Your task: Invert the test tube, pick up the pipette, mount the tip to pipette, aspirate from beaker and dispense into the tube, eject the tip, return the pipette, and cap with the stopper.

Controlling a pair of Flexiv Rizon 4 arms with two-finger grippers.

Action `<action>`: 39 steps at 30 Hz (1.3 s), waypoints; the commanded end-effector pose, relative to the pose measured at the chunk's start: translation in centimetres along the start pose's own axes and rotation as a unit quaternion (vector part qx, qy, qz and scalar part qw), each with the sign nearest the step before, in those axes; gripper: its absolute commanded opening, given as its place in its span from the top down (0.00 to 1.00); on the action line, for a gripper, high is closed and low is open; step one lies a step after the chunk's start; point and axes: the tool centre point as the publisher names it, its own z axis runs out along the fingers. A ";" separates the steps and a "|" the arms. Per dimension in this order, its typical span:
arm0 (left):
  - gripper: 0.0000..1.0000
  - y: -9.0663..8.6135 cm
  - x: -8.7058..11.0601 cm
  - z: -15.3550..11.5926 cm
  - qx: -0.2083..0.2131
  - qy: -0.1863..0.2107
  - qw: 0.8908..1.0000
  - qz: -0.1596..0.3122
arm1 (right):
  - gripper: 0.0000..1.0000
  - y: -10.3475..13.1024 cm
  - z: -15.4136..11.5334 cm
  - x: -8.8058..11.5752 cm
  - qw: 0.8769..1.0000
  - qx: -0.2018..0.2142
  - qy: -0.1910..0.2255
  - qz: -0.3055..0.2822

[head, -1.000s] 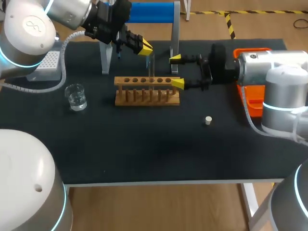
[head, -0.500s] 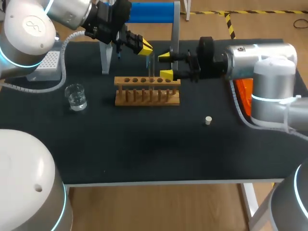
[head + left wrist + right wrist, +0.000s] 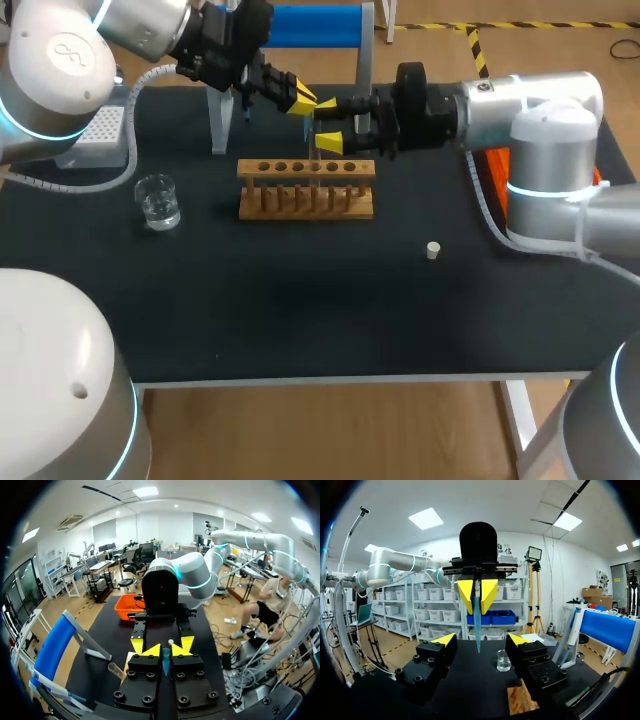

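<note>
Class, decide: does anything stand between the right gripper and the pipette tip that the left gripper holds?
Nothing visible does. The pipette tip hangs from the left gripper, just ahead of the right gripper, whose jaws stand open. The rack lies below that path.

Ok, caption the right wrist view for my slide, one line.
Left gripper holds the pipette tip by one end, ahead of the open right gripper; beaker beyond.

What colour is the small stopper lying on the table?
Cream-white. The stopper shows best in the head view, against the black table.
</note>
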 end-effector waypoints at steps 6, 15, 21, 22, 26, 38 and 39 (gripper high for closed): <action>1.00 0.0 0.0 0.0 0.000 0.000 1.000 0.000 | 0.39 0.3 0.6 -0.3 1.000 0.001 0.007 -0.004; 1.00 0.0 0.0 0.0 0.000 0.000 1.000 0.000 | 0.50 0.6 1.4 -0.7 1.000 -0.001 0.012 -0.006; 1.00 0.0 0.0 0.0 0.000 0.000 1.000 0.000 | 0.51 0.8 2.0 -0.6 1.000 -0.001 0.020 -0.008; 1.00 0.0 0.0 0.0 0.000 0.000 1.000 0.000 | 0.51 0.8 2.1 -0.6 1.000 -0.001 0.021 -0.009; 1.00 0.0 0.0 0.0 0.000 0.000 1.000 0.000 | 0.52 0.9 2.3 -0.5 1.000 -0.001 0.023 -0.009; 1.00 0.0 0.0 0.0 0.000 0.000 1.000 0.000 | 0.55 1.0 2.8 -0.4 1.000 -0.004 0.029 -0.010; 1.00 0.0 0.0 0.0 0.000 0.000 1.000 0.000 | 0.56 1.1 2.8 -0.3 1.000 -0.004 0.029 -0.010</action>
